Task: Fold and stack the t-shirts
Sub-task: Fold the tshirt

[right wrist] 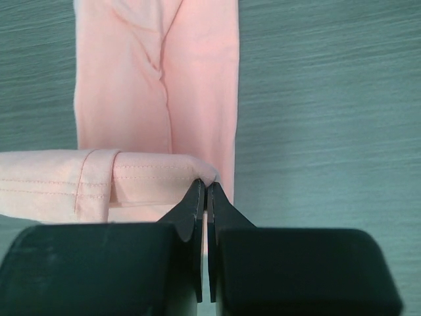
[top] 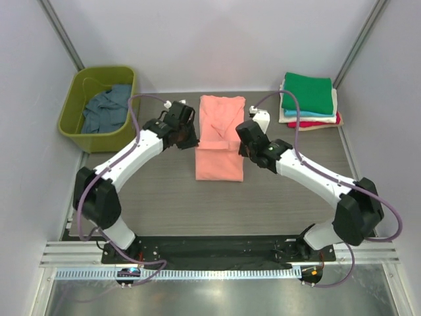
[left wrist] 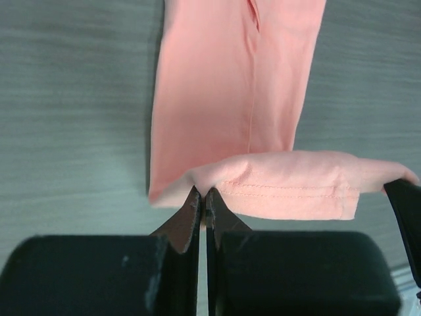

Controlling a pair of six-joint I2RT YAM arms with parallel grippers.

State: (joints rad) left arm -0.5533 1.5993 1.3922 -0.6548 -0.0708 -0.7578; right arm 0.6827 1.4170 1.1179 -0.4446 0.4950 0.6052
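Observation:
A salmon-pink t-shirt (top: 220,138) lies in a long narrow strip at the table's middle. My left gripper (top: 191,140) is shut on its lifted hem at the left edge (left wrist: 202,191). My right gripper (top: 242,146) is shut on the same hem at the right edge (right wrist: 206,183). The hem (left wrist: 296,184) hangs between the two grippers above the rest of the shirt (right wrist: 151,79). A stack of folded t-shirts (top: 309,100), green on top over cream, teal and red, sits at the back right.
An olive-green tub (top: 99,99) at the back left holds a crumpled slate-blue t-shirt (top: 106,108). The grey table (top: 164,191) is walled by white panels on three sides. Cables loop from both arms.

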